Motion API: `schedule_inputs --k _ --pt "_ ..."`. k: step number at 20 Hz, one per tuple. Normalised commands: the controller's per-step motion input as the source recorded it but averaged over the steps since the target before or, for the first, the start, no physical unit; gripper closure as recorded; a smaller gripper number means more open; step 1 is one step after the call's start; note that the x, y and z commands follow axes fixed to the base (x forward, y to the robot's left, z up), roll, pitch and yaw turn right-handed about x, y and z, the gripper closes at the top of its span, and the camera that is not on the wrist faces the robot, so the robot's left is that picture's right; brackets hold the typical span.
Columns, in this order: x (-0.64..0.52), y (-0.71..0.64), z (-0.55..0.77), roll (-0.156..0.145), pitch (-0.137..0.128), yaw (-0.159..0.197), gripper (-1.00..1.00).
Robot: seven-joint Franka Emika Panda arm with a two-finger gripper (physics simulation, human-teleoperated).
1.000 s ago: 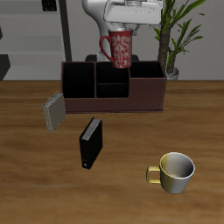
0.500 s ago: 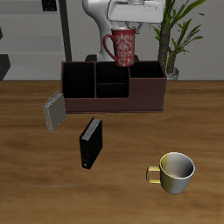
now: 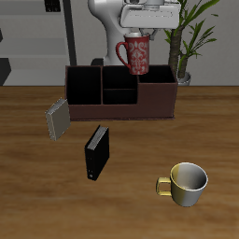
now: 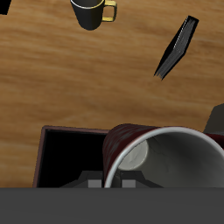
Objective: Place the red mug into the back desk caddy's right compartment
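Note:
My gripper (image 3: pixel 141 35) is shut on the rim of the red mug (image 3: pixel 138 57), which has a pale pattern and a red loop handle. It hangs upright above the back desk caddy (image 3: pixel 121 110), a long dark maroon box. The mug is over the divider between the small middle slots and the right compartment (image 3: pixel 157 80), the wide end bay nearest the plant. In the wrist view the mug (image 4: pixel 131 144) fills the lower right of the frame with its grey inside showing. A dark open bay of the caddy (image 4: pixel 68 157) lies below and beside it.
A yellowish-cream mug (image 3: pixel 187 183) stands near the table's front edge. A black book (image 3: pixel 97 153) stands in the middle of the table and a grey book (image 3: pixel 58 119) leans by the caddy's other end. A potted plant (image 3: pixel 185 37) stands behind the caddy.
The gripper has carried the red mug sideways along the caddy, from above the middle slots toward the end bay by the plant, and slightly downward.

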Motion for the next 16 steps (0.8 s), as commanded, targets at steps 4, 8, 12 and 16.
schedule_inputs --k 4,8,12,16 --pt "-0.05 0.18 -0.14 0.016 0.023 0.016 1.0" --pt "-0.08 0.17 -0.1 0.023 0.017 0.016 1.0" --pt "-0.1 0.14 -0.05 0.033 0.001 0.017 1.0" --pt "-0.06 0.13 -0.04 0.006 -0.008 -0.014 1.0"
